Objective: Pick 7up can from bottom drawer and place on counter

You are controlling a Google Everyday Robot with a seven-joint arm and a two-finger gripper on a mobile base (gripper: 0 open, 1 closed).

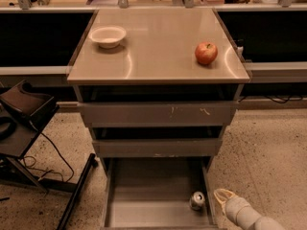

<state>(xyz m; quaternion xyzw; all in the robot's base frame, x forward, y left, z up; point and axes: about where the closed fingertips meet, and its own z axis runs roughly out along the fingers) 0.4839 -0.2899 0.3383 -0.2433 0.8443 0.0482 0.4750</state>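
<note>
At bottom right, pincer [223, 196]: pale, on an arm that showed at the lower edge of view, just right of the drawer's right wall; it held nothing, and its fingers were open.
Can [197, 201]: stood upright inside the drawer with its silver top up, in the front right corner near the right wall, just left of the pincer and apart from it.
Drawer [144, 188]: lowest and deepest of three, grey, pulled well out so that its floor lay in view.
Upper drawers [158, 115]: two shallower grey fronts stacked above it, with a dark gap over each.
Table [158, 61]: glossy tan top of the cabinet, which carried an apple and a bowl, well apart.
Apple [206, 53]: red, near the right edge.
Bowl [108, 36]: pale and shallow, near the back left corner.
Floor [268, 152]: speckled, around the cabinet.
Stand [24, 109]: dark, left of the cabinet, with cables trailing below it.
</note>
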